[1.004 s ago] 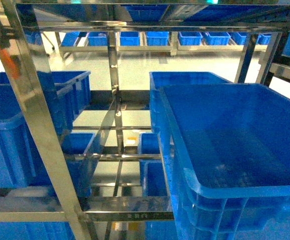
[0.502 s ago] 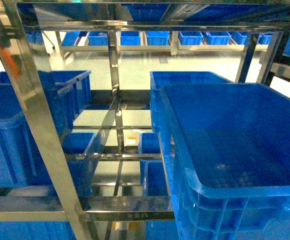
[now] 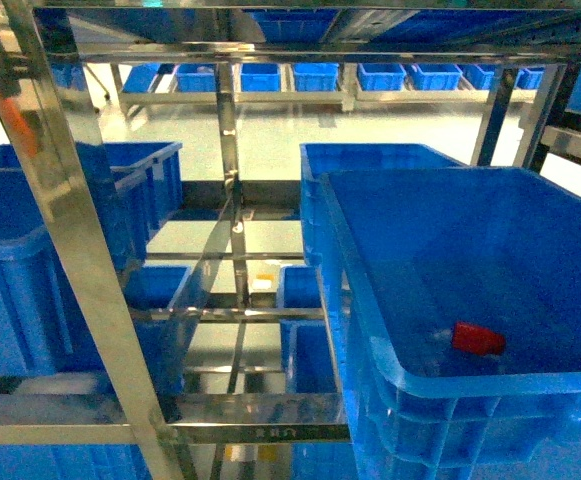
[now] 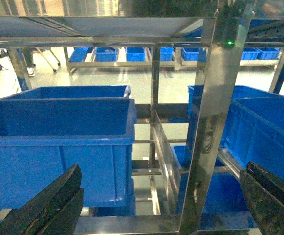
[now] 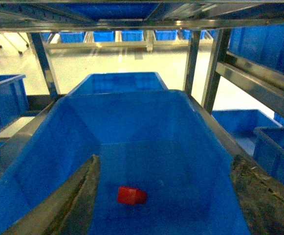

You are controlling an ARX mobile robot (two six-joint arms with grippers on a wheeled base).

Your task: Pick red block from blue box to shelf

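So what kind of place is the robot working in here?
Probably a warehouse or stockroom: a stainless-steel shelf holds large blue crates, and more crates line racks across a bare floor.

red block point(image 3: 478, 339), dk blue crate point(image 3: 490, 385), shiny steel shelf point(image 3: 70, 250)

Head cam sits close to the shelf point(image 3: 80, 270), facing forward and slanting down into the near right crate point(image 3: 530, 250). Left wrist cam looks level through the shelf point(image 4: 215, 122) from low and near, its hand's fingers point(image 4: 49, 205) framing the bottom corners. Right wrist cam hangs close over the same crate point(image 5: 146, 127), facing far and tilted down; it shares the red block point(image 5: 131, 195) with the head view point(image 3: 478, 339).
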